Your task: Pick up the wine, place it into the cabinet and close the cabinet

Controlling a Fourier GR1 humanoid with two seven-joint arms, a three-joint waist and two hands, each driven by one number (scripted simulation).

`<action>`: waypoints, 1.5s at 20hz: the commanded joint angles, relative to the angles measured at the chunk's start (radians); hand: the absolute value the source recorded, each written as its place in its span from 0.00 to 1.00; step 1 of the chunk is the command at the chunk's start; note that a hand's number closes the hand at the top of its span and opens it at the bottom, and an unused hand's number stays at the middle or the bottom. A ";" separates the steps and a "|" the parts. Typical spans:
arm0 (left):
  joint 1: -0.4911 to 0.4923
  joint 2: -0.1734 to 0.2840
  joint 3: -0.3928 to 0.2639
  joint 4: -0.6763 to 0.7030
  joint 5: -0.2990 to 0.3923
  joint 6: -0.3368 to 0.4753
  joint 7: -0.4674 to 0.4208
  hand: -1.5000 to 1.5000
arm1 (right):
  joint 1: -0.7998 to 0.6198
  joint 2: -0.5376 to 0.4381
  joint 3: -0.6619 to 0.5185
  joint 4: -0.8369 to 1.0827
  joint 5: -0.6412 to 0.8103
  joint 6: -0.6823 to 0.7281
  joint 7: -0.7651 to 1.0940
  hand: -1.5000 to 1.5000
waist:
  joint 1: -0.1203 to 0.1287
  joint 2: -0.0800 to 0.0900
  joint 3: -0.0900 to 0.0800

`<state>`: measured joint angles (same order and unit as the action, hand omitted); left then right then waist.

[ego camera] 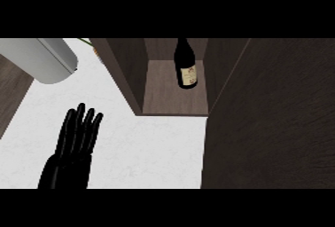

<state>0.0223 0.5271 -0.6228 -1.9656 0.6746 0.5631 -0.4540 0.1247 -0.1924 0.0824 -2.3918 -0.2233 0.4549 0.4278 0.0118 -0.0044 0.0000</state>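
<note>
Head view: the wine (pixel 186 66) stands upright on the cabinet (pixel 173 95) shelf at upper centre, so placing looks done. The cabinet door (pixel 274 119), filling the right of the frame, is swung open; closing remains. The left hand (pixel 77 133) rests lower left above the white desk (pixel 144 150), fingers straight, together, holding nothing. The right hand is unseen.

Single view only, head camera. Looks steeply down onto the white worktop (pixel 150 146) from above. Left robot hand (pixel 75 137) enters from the lower edge. Cabinet (pixel 173 95) interior sits at upper centre; its open door (pixel 274 119) stands close to the camera and fills the right side.
</note>
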 commanded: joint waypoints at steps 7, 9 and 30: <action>0.304 0.175 0.230 -0.209 0.104 -0.133 -0.068 0.00 | 0.056 0.085 0.322 -0.096 0.016 -0.036 0.153 1.00 | 0.007 -0.001 -0.002; 0.378 0.195 0.294 -0.180 0.144 -0.216 -0.114 0.00 | 0.052 0.079 0.357 -0.161 0.004 -0.064 0.219 1.00 | 0.005 -0.002 -0.002; 0.685 0.288 0.753 -0.175 0.345 -0.646 -0.088 0.00 | -0.751 0.192 0.677 0.356 0.327 -0.711 0.317 1.00 | 0.028 0.001 -0.002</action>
<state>0.6791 0.8064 0.0669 -2.1455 0.9975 -0.0193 -0.5590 -0.4536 -0.0028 0.7846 -2.1379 0.1292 -0.1356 0.7181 0.0333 -0.0041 -0.0019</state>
